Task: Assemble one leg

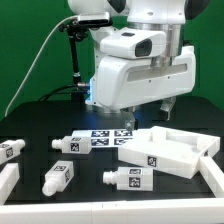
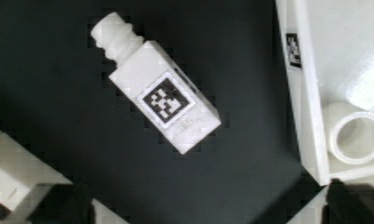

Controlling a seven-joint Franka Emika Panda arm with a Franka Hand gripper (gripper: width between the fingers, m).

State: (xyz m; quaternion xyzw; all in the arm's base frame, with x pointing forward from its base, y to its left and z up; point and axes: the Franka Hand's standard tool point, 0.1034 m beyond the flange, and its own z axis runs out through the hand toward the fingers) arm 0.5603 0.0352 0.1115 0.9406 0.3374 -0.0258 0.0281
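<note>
Several white legs with square tags lie on the black table in the exterior view: one at the far left (image 1: 10,150), one left of centre (image 1: 72,145), and two at the front (image 1: 58,178) (image 1: 128,179). My gripper (image 1: 148,110) hangs above the table behind them, open and empty. In the wrist view one leg (image 2: 161,88) lies diagonally on the black table, tag up, stub end pointing away from the jaws. It lies ahead of my gripper (image 2: 187,208), whose fingertips (image 2: 356,200) stand wide apart and touch nothing. I cannot tell which leg of the exterior view this is.
The large white tabletop piece (image 1: 165,150) lies on the exterior view's right and shows along one edge of the wrist view (image 2: 335,90). The marker board (image 1: 110,135) lies under the arm. White rails stand at the front left (image 1: 8,182) and front right (image 1: 210,185).
</note>
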